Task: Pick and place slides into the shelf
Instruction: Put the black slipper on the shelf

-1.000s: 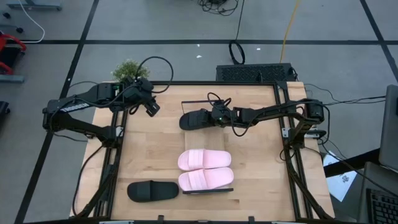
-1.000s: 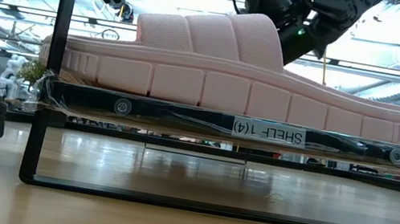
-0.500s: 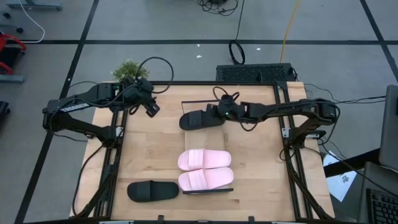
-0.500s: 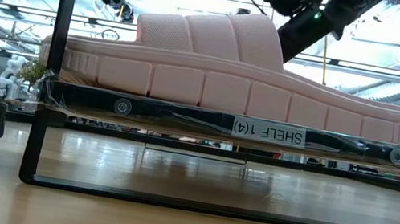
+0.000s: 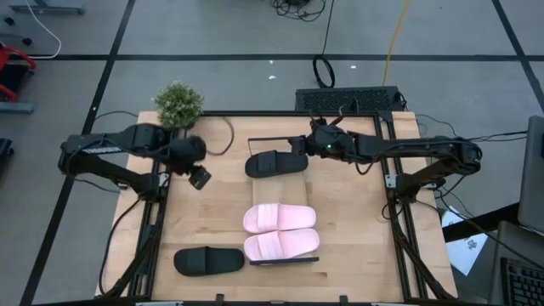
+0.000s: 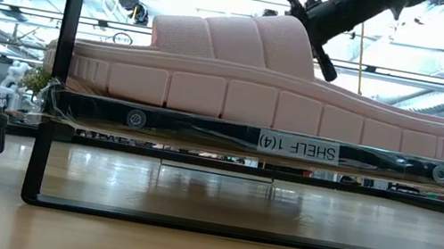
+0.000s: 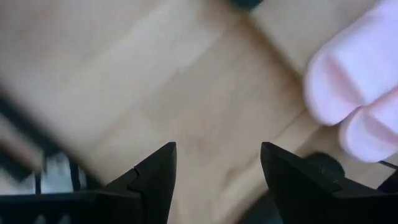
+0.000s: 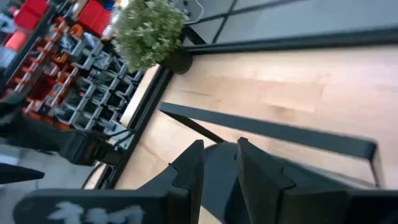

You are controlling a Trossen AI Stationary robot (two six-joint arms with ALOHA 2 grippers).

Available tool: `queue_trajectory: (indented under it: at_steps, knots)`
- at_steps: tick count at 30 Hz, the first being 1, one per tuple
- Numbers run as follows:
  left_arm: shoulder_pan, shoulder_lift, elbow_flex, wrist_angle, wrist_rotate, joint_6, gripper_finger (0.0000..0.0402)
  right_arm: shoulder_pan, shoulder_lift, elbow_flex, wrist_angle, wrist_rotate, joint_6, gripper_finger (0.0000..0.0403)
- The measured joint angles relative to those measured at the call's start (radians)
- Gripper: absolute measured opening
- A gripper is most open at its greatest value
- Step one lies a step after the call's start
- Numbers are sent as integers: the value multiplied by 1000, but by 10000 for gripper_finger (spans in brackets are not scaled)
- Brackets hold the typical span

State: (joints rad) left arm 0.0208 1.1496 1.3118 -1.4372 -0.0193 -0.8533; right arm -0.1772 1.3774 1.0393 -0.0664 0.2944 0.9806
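Two pale pink slides (image 5: 280,231), w/ wide ribbed straps and thick grooved soles, were seen side by side on the shelf (image 5: 285,261) near the table's front edge; the shelf was a low rack w/ thin dark metal rails and a label reading "SHELF 1(4)". One black slide (image 5: 209,260) was seen lying on the wood tabletop (image 5: 357,221) just left of the shelf. A second black slide (image 5: 275,163) was seen toward the table's back, its heel end below the narrowly parted fingers of the right gripper (image 5: 304,150), which held nothing. The left gripper (image 5: 199,177) was found over the table's left side, fingers (image 7: 155,174) spread wide apart, nothing held. A small green potted plant (image 5: 178,104) was noted at the back left corner.
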Motion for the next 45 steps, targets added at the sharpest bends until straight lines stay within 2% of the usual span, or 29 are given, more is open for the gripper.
queue_trajectory:
  at_steps: [3, 6, 8, 11, 17, 22, 26, 30, 45]
  knots:
    - [-119, -2, -40, -42, 2, -257, 230, 0, -27, 0, -11, -6, -77, 86]
    - [-268, 0, -101, 4, 52, -504, 230, 0, -49, 0, -26, -8, -138, 86]
    - [-372, -1, -149, 61, 90, -674, 230, 0, -68, 0, -46, -10, -182, 86]
    - [-519, 0, -223, 228, 104, -926, 230, 2, -102, 0, -62, -38, -253, 86]
    - [-769, 6, -400, 616, -49, -1332, 230, 2, -160, 0, -98, -64, -342, 86]
    - [-935, 35, -490, 663, -57, -1635, 230, 2, -199, 0, -130, -90, -368, 86]
    - [-989, 43, -524, 755, -66, -1658, 230, 2, -223, 0, -149, -91, -366, 86]
    - [-993, 74, -541, 765, -105, -1648, 230, 2, -226, 0, -142, -91, -361, 86]
    - [-1031, 208, -546, 820, -68, -1646, 230, 2, -226, 0, -117, -86, -308, 86]
